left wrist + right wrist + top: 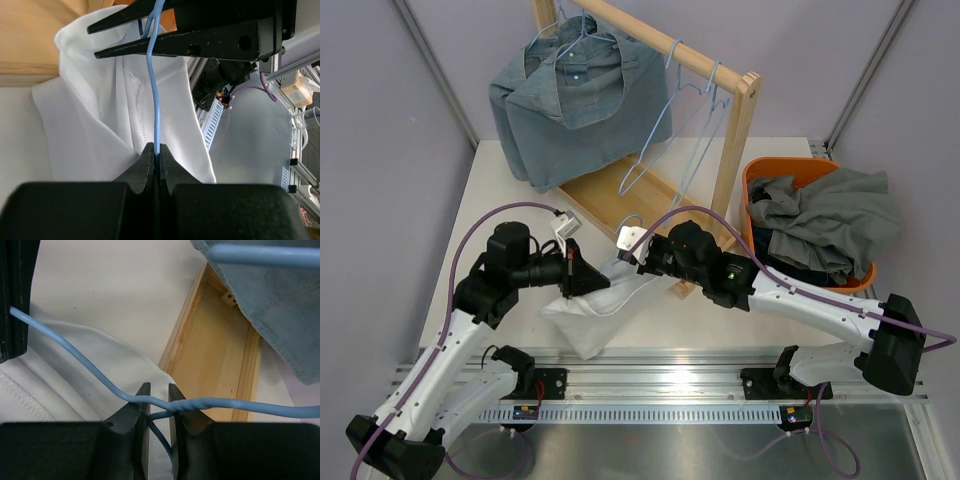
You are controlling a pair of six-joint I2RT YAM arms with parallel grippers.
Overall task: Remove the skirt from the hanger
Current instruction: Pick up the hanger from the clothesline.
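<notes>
A white skirt (588, 318) is held up above the table in front of the wooden rack, still draped round a blue wire hanger (154, 90). My left gripper (582, 275) is shut on one arm of the hanger, the wire pinched between its tips (156, 150). My right gripper (632, 262) is shut on the hanger at its twisted neck (215, 404), with the wire crossing between its jaws (158, 392). The two grippers face each other closely over the skirt's waistband (135, 120). The hanger's lower part is hidden inside the skirt (75, 375).
A wooden rack (735, 150) stands behind, carrying denim garments (570, 100) and empty blue hangers (665, 130). Its base tray (220, 355) is just beyond my right gripper. An orange basket (756, 178) of grey clothes (830, 225) sits at the right.
</notes>
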